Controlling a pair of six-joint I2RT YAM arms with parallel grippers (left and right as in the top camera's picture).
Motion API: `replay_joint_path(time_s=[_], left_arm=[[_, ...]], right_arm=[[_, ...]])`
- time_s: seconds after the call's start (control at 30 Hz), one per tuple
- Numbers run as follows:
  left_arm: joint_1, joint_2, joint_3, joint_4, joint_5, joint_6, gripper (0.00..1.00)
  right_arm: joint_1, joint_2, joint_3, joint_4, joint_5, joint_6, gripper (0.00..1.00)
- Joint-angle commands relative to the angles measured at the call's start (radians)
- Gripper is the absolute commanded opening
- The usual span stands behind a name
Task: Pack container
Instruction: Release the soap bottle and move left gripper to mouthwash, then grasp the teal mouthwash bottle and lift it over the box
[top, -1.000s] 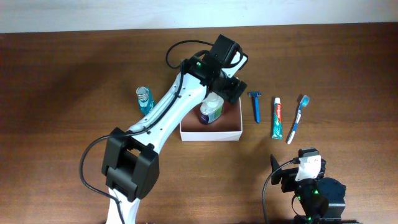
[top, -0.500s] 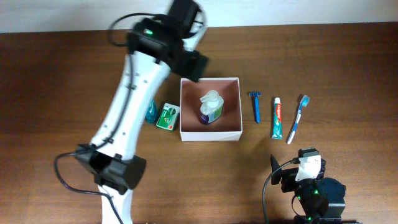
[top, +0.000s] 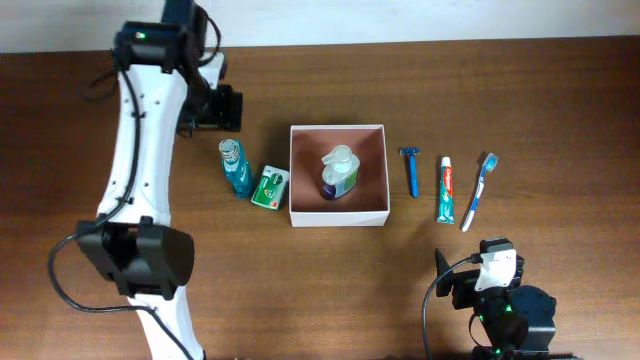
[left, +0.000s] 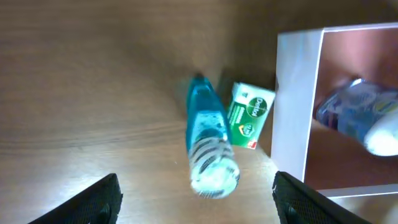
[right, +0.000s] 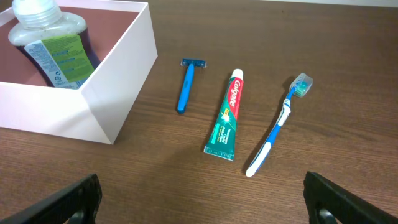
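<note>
The container (top: 338, 214) is a shallow white box with a pinkish-brown inside, mid-table; a clear soap bottle (top: 338, 172) lies in it. It shows in the left wrist view (left: 298, 112) and the right wrist view (right: 118, 74). A teal bottle (top: 235, 167) and a green soap box (top: 269, 187) stand left of it. My left gripper (top: 215, 108) is open and empty, above the teal bottle (left: 208, 146). A blue razor (top: 411, 171), toothpaste (top: 445, 189) and toothbrush (top: 478, 191) lie to the right. My right gripper (top: 487, 285) is open near the front edge.
The table is dark brown wood. My left arm's white links (top: 135, 170) run down the left side to its base (top: 140, 262). A pale wall (top: 420, 18) borders the far edge.
My left arm has swung from over the container to the far left, leaving the soap bottle in the box. The teal bottle and green soap box are uncovered. The right arm has not moved.
</note>
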Motion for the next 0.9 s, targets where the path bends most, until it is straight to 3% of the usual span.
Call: replay_joint_path(time_s=[0.0, 0.2, 0.33, 0.47, 0.53, 0.57, 0.63, 0.77, 0.87], left_arm=[[-0.018, -0.006, -0.130, 0.055, 0.038, -0.029, 0.79], [-0.020, -0.006, -0.327, 0.177, 0.042, -0.085, 0.75], [-0.020, -0.006, -0.392, 0.221, 0.042, -0.092, 0.55], [-0.020, -0.006, -0.394, 0.235, 0.042, -0.092, 0.46], [-0.021, -0.006, -0.394, 0.236, 0.042, -0.092, 0.34], [-0.024, -0.006, -0.394, 0.235, 0.042, -0.092, 0.21], [-0.030, -0.009, -0.389, 0.235, 0.042, -0.092, 0.11], [-0.062, -0.017, -0.297, 0.177, 0.042, -0.091, 0.01], [-0.092, -0.040, -0.188, 0.119, 0.042, -0.089, 0.01]], right_arm=[[-0.008, -0.008, -0.006, -0.001, -0.009, 0.008, 0.99], [-0.008, -0.008, -0.006, -0.001, -0.008, 0.008, 0.99], [-0.008, -0.008, -0.006, -0.001, -0.008, 0.008, 0.99], [-0.008, -0.008, -0.006, -0.001, -0.008, 0.008, 0.99], [-0.008, -0.008, -0.006, 0.000, -0.008, 0.008, 0.99], [-0.008, -0.008, -0.006, 0.000, -0.008, 0.008, 0.99], [-0.008, -0.008, -0.006, -0.001, -0.008, 0.008, 0.99], [-0.008, -0.008, -0.006, 0.000, -0.008, 0.008, 0.99], [-0.008, -0.008, -0.006, -0.001, -0.008, 0.008, 0.99]])
